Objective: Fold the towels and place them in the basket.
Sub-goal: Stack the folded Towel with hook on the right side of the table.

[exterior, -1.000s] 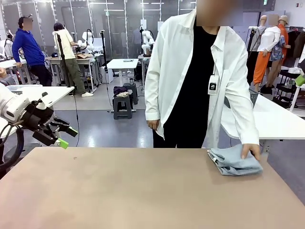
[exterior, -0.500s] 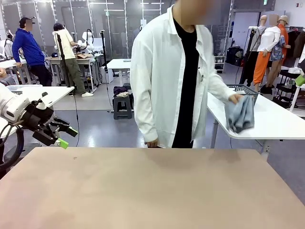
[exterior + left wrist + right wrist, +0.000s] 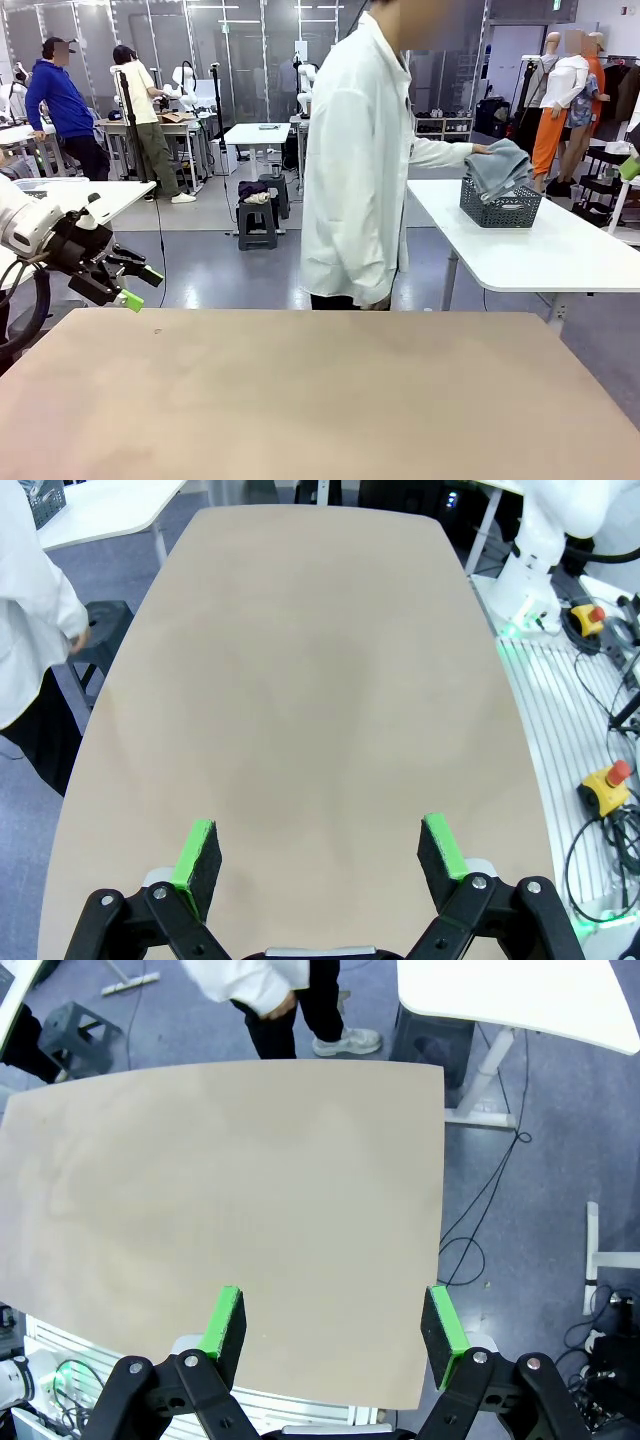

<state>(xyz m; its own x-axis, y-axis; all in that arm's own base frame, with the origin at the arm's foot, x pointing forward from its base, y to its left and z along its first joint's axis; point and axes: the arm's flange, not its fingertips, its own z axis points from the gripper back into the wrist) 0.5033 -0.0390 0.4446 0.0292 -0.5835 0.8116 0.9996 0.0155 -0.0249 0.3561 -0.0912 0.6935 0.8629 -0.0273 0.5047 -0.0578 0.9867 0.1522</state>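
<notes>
A person in a white shirt (image 3: 360, 160) stands turned away at the far side, one hand holding a folded light blue-grey towel (image 3: 497, 165) on top of the dark grey basket (image 3: 500, 207). The basket sits on a white table (image 3: 530, 250) behind the brown table (image 3: 300, 400). My left gripper (image 3: 138, 287) hovers open off the brown table's left far corner; in its wrist view the left gripper (image 3: 320, 855) has nothing between its green pads. My right gripper (image 3: 333, 1325) is open high above the brown table, nothing between its fingers.
The brown table top (image 3: 310, 680) is bare. The right arm's white base (image 3: 545, 540) and red stop buttons (image 3: 612, 775) sit beside the table on the robot's side. The person's legs (image 3: 300, 1005) stand at the far edge.
The person lifted the folded towel off the brown table's far right corner, turned away, and carried it to the basket on the white table. Neither arm moved.
</notes>
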